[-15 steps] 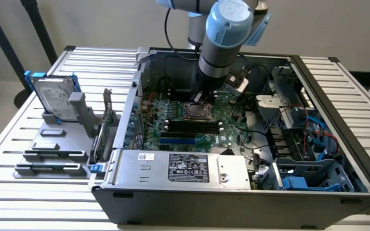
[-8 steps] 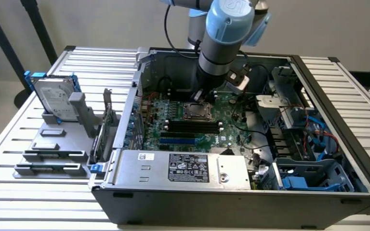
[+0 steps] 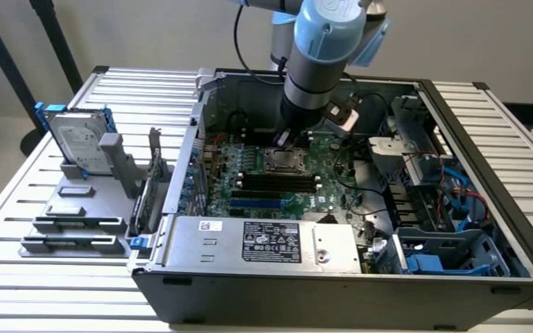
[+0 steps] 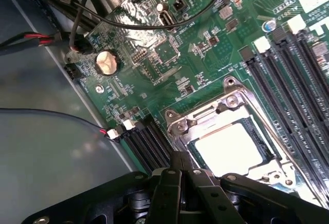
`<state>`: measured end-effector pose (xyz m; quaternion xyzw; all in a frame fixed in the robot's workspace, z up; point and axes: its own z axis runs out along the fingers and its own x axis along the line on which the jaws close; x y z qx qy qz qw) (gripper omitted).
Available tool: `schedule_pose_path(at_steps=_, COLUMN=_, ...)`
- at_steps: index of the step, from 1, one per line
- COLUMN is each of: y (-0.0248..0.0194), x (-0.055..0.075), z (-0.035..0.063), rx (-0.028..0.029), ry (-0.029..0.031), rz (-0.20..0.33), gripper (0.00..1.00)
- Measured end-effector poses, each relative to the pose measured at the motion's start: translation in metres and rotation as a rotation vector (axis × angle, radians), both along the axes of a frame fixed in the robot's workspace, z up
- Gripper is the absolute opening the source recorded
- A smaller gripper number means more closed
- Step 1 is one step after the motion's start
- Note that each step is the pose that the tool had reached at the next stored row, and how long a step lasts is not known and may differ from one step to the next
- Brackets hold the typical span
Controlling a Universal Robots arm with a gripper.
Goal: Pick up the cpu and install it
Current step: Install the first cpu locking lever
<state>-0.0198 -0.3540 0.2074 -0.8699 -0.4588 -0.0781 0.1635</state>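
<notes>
My black gripper [image 4: 180, 165] is closest, jaws together and empty; just ahead of them lies the small flat silvery-grey square cpu [image 4: 230, 148] in its metal-framed socket [image 4: 205, 113].

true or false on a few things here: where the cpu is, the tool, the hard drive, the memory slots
1. The cpu lies in the motherboard socket. True.
2. The tool is wide open. False: its fingers are shut together, holding nothing, just beside the socket.
3. The hard drive sits inside the computer case. False: it stands upright on the grey holder outside, at the exterior view's left.
4. The black memory slots next to the socket are empty. True.
</notes>
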Motion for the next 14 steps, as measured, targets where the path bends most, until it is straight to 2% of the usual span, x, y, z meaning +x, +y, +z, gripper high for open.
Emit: schedule_pose_path(at_steps=14, y=-0.0304, x=-0.017, z=0.0212, rx=0.0037, ry=0.0007, rz=0.0, gripper=0.11)
